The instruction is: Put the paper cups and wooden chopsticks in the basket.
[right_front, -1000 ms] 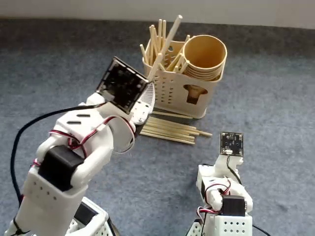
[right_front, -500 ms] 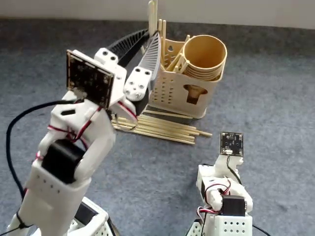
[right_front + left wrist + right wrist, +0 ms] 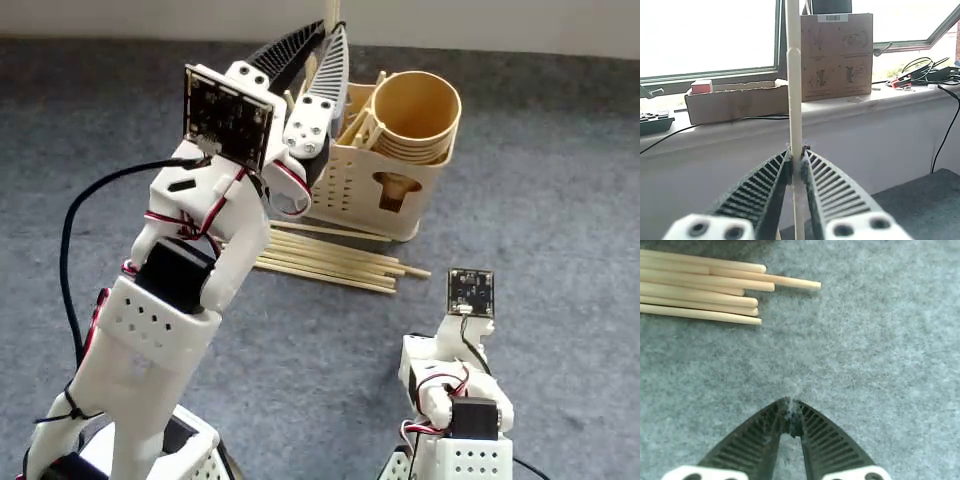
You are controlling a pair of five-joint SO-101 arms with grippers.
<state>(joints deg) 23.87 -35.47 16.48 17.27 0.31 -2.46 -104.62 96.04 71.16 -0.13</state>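
The left arm is standing raised over the grey bench (image 3: 560, 220), with its tool (image 3: 796, 160) pointing about level towards the back wall. This tool is clamping two wooden chopsticks together between its tips and holding them upright, so that the sticks are sticking out well past the fingers.

In the high view the tool and its sticks are sitting at the left end of the basket (image 3: 400, 205), a pale, perforated container standing upright towards the back of the bench. A nested stack of paper cups (image 3: 415, 105) is standing in the right part of the basket, mouths up. Several more chopsticks (image 3: 355, 125) are leaning in the left part, just beside the cups.

A bundle of loose chopsticks (image 3: 330, 262) is lying flat on the bench in front of the basket, side by side.

The right arm is sitting low at the near edge. Its tool (image 3: 791, 412) is pointing down at bare bench near the loose bundle's ends, with its tips pressed together and gripping nothing.
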